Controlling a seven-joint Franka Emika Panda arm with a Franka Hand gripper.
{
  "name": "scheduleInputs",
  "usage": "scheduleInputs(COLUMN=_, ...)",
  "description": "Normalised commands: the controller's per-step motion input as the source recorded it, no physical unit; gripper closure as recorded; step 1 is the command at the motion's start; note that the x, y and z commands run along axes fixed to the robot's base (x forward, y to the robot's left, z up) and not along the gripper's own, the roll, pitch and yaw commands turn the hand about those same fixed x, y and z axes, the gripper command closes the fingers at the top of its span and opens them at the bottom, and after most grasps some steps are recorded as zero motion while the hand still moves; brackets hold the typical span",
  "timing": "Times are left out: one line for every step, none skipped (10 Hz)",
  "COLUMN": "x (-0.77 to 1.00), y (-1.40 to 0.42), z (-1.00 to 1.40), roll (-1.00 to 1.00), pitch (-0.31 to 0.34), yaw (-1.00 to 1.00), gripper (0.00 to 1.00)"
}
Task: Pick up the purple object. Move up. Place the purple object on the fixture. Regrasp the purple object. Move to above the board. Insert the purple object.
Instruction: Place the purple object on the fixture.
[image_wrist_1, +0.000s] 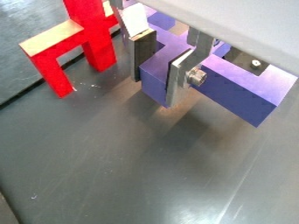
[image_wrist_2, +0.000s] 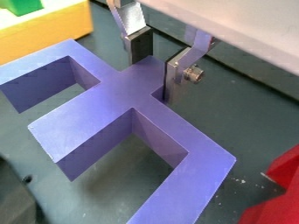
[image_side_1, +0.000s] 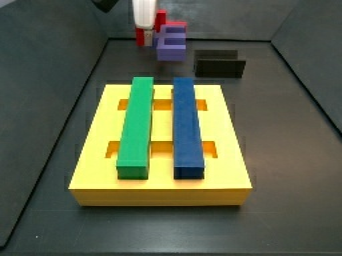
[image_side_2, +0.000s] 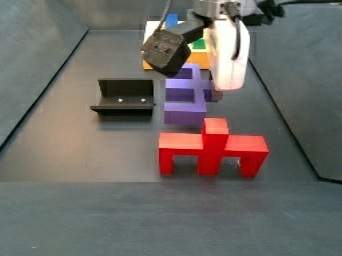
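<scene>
The purple object (image_wrist_1: 239, 87) is a flat branched piece held above the dark floor; it also shows in a wrist view (image_wrist_2: 105, 105) and in both side views (image_side_1: 171, 42) (image_side_2: 185, 95). My gripper (image_wrist_1: 159, 93) is at one of its arms, one silver finger on each side of that arm, also seen in a wrist view (image_wrist_2: 156, 80). The jaws are closed on the arm, with the pads pressed against it. In the side views the gripper (image_side_1: 143, 40) (image_side_2: 225, 85) holds the purple object's edge.
A red branched piece (image_side_2: 211, 150) lies just beside the purple object, close to the fingers (image_wrist_1: 76, 44). The fixture (image_side_2: 123, 97) stands a little apart (image_side_1: 221, 65). The yellow board (image_side_1: 160, 175) holds a green bar (image_side_1: 135, 125) and a blue bar (image_side_1: 187, 125).
</scene>
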Motion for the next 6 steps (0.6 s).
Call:
scheduleInputs(x=0.51, y=-0.16, z=0.17, roll=0.0, pitch=0.446, yaw=0.49, gripper=1.0)
scheduleInputs(x=0.39, y=-0.16, z=0.2, roll=0.0, pitch=0.417, yaw=0.56, gripper=1.0)
scheduleInputs(x=0.34, y=-0.19, z=0.21, roll=0.0, pitch=0.369, yaw=0.55, gripper=1.0)
scheduleInputs(x=0.34, y=-0.17, z=0.17, roll=-0.04, pitch=0.331, yaw=0.6, gripper=1.0)
scheduleInputs(x=0.31, y=-0.15, z=0.14, roll=-0.13, pitch=0.297, yaw=0.63, gripper=1.0)
scheduleInputs(x=0.31, y=-0.17, z=0.12, roll=-0.19, pitch=0.277, yaw=0.63, gripper=1.0)
